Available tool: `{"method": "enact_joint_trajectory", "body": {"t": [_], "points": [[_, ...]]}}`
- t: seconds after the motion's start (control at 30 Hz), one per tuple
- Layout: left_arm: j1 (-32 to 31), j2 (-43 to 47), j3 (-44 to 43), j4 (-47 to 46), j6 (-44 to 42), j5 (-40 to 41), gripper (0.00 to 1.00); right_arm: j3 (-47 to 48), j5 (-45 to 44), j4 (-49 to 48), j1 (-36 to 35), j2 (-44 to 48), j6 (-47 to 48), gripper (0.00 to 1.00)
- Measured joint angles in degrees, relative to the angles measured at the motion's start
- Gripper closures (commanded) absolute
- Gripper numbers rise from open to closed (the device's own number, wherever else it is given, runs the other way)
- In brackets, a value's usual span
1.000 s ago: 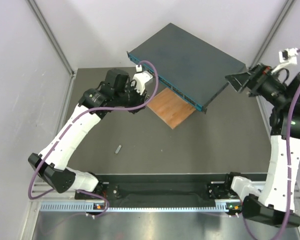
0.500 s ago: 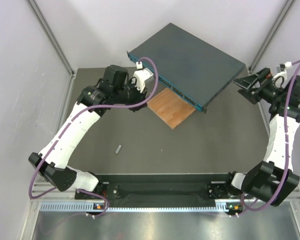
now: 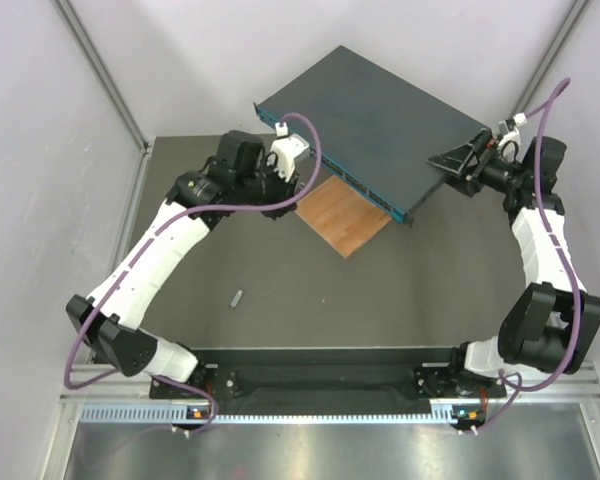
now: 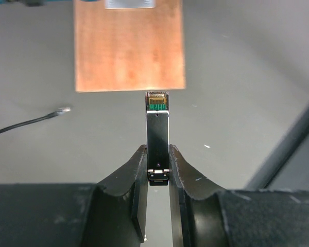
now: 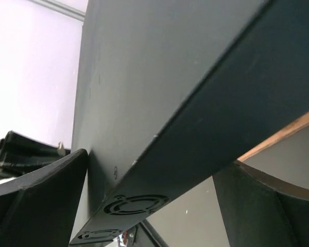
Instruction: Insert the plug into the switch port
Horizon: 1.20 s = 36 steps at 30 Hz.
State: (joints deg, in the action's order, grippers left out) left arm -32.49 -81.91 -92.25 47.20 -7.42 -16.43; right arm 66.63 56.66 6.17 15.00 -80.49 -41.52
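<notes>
The switch (image 3: 380, 115) is a dark blue-grey box at the back of the table, its teal front face (image 3: 340, 172) turned towards the left arm. The plug (image 4: 157, 121), a slim dark module with a green contact end, points at the board in the left wrist view. My left gripper (image 4: 158, 154) is shut on its rear end. From above, that gripper (image 3: 283, 182) hovers just left of the teal face. My right gripper (image 5: 157, 159) is open, and the switch's side edge (image 5: 206, 103) passes between its fingers (image 5: 41, 200). It sits at the switch's right corner (image 3: 458, 160).
A thin brown wooden board (image 3: 342, 215) lies under the switch's front edge and fills the top of the left wrist view (image 4: 129, 46). A small grey piece (image 3: 237, 298) lies on the table to the left. A thin black cable (image 4: 26, 121) crosses the table.
The right arm swung in from the right wall to the switch's right corner, and its open jaws now straddle that edge. The left gripper with the plug shifted only slightly.
</notes>
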Motion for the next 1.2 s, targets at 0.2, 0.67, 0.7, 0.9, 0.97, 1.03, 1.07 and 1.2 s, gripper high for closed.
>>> {"method": "enact_joint_trajectory", "body": {"t": [0.2, 0.67, 0.7, 0.9, 0.97, 1.03, 1.07, 1.2], "points": [[0.07, -6.29, -5.03, 0.94, -2.01, 5.11, 1.0, -1.97, 0.15, -5.35, -0.83, 0.79, -1.6, 0.38], [0.2, -19.69, -22.56, 8.7, -6.45, 10.51, 1.0, -4.7, -2.54, -4.5, -1.07, 3.56, -9.75, 1.0], [0.22, -20.0, -23.06, 8.68, -6.49, 10.78, 1.0, -4.68, -2.51, -4.37, -1.07, 3.56, -9.7, 1.0], [0.66, -20.83, -23.08, 9.22, -6.47, 11.54, 1.0, -3.85, -2.6, -2.27, -1.09, 3.56, -8.46, 1.0], [0.72, -21.57, -23.26, 9.33, -6.43, 11.52, 1.0, -3.8, -2.6, -2.16, -1.09, 3.56, -8.44, 1.0], [0.76, -22.86, -24.17, 9.77, -6.4, 11.52, 1.0, -3.37, -2.71, -1.31, -1.11, 3.56, -8.02, 1.0], [0.76, -23.69, -24.92, 9.86, -6.38, 11.54, 1.0, -2.93, -2.73, -0.46, -1.14, 3.56, -7.69, 1.0], [0.85, -26.12, -26.62, 9.86, -6.23, 11.52, 1.0, -2.34, -2.86, 1.16, -1.16, 3.56, -6.78, 1.0]]}}
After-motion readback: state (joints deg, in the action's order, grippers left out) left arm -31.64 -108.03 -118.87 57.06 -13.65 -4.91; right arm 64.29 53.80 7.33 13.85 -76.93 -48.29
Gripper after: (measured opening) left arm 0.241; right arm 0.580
